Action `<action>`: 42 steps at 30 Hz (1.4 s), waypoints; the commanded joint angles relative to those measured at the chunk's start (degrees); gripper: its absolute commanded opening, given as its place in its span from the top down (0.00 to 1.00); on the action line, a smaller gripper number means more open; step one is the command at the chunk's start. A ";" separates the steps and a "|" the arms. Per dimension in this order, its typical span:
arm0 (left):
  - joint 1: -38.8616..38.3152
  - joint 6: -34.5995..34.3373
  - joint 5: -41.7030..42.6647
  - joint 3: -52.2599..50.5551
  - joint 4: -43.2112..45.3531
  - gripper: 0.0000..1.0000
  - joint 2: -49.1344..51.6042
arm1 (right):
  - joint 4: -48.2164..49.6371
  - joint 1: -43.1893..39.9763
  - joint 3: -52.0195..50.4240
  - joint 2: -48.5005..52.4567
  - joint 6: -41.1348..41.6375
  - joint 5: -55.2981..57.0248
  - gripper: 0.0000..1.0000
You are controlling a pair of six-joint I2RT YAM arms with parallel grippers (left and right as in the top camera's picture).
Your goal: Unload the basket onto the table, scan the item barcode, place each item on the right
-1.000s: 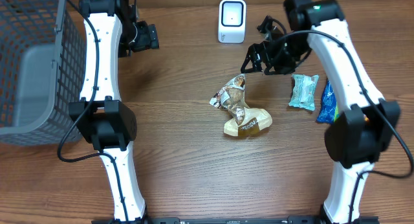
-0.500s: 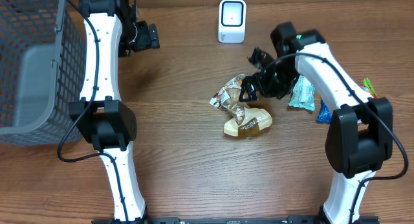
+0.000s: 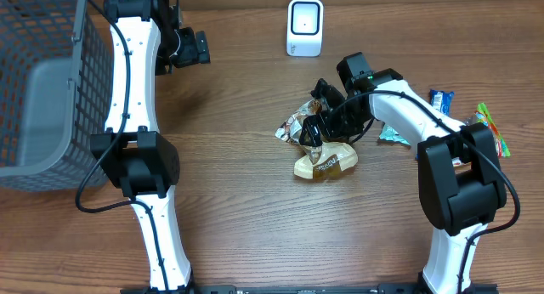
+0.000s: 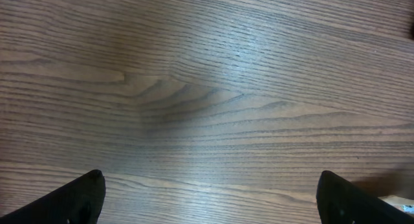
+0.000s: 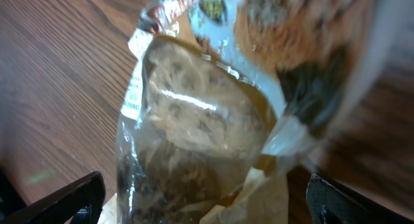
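One snack item lies mid-table: a crumpled, patterned pastry bag with a clear front and a tan end. The white barcode scanner (image 3: 305, 26) stands at the back centre. My right gripper (image 3: 316, 128) is down over the pastry bag and open. In the right wrist view the clear pastry bag (image 5: 194, 140) fills the space between the wide-apart fingertips (image 5: 65, 201), with its patterned part (image 5: 297, 36) blurred above. My left gripper (image 3: 197, 49) hovers at the back left, open. In the left wrist view the left gripper (image 4: 210, 198) has only bare wood under it.
A grey mesh basket (image 3: 34, 90) fills the left edge. A teal packet (image 3: 387, 134) lies partly under my right arm. A blue packet (image 3: 440, 97) and a colourful packet (image 3: 491, 126) lie at the far right.
My right arm has swung left and down from beside the teal packet onto the pastry bag, and its jaws have spread wider. The left arm has stayed put.
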 commanded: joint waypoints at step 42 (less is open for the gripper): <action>-0.37 1.09 0.37 -0.48 0.28 0.00 0.09 | -4.13 -4.52 11.30 -7.72 1.22 -32.26 0.96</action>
